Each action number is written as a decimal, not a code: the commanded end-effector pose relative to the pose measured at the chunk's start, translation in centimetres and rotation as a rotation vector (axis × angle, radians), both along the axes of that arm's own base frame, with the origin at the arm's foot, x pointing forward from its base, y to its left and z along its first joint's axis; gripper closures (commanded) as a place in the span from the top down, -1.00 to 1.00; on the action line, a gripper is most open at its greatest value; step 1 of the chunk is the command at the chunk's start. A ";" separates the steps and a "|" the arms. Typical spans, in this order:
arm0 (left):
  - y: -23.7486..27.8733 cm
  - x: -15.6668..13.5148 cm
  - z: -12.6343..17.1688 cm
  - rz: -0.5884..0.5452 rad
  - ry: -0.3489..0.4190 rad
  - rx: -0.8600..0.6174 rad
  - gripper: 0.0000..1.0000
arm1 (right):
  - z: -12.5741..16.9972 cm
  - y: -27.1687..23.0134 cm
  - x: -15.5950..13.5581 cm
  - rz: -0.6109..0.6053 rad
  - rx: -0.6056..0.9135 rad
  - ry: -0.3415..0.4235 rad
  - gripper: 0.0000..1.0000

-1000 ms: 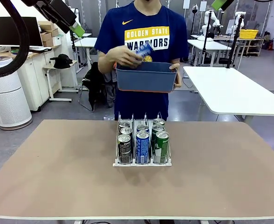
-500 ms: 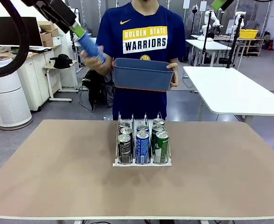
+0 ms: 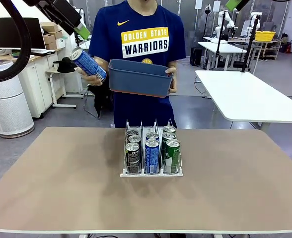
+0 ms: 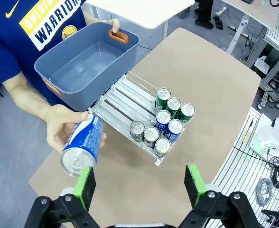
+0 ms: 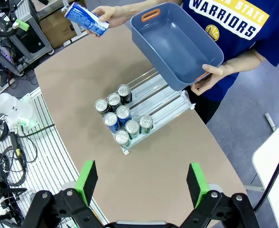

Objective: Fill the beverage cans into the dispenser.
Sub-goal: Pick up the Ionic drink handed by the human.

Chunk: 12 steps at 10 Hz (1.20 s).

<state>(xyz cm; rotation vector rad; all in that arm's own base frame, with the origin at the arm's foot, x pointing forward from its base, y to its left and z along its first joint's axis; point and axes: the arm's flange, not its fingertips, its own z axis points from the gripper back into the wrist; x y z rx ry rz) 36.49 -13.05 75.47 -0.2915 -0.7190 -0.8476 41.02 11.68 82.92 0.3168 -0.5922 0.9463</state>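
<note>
The left gripper [image 4: 139, 186] hung wide open and empty over the table [image 4: 210, 71]. Toward its 10 o'clock the person's hand [image 4: 59, 129] held a blue can [image 4: 84, 142] (silver top facing the camera). At 12 o'clock stood the dispenser [image 4: 118, 100], with eight cans [image 4: 162, 117] at its robot-side end. The right gripper [image 5: 142, 183] also gaped wide and empty, with the tub [image 5: 177, 42] at its 12 o'clock.

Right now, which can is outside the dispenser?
The blue can, held tilted in the person's hand, up beside the blue-grey tub. The other cans all stand upright in the dispenser lanes.
</note>
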 end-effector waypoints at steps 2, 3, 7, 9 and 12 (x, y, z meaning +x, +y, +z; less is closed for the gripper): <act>0.1 -0.1 0.1 0.001 -0.003 -0.002 1.00 | -0.1 -0.1 -0.3 0.000 0.000 0.002 1.00; 0.1 -0.1 0.1 0.001 -0.003 -0.002 1.00 | -0.1 -0.1 -0.3 0.000 0.000 0.002 1.00; 0.1 -0.1 0.1 0.001 -0.003 -0.002 1.00 | -0.1 -0.1 -0.3 0.000 0.000 0.002 1.00; 0.1 -0.1 0.1 0.001 -0.003 -0.002 1.00 | -0.1 -0.1 -0.3 0.000 0.000 0.002 1.00; -0.5 0.6 -0.1 0.003 0.007 0.125 1.00 | -0.1 -0.1 -0.3 0.000 0.000 0.002 1.00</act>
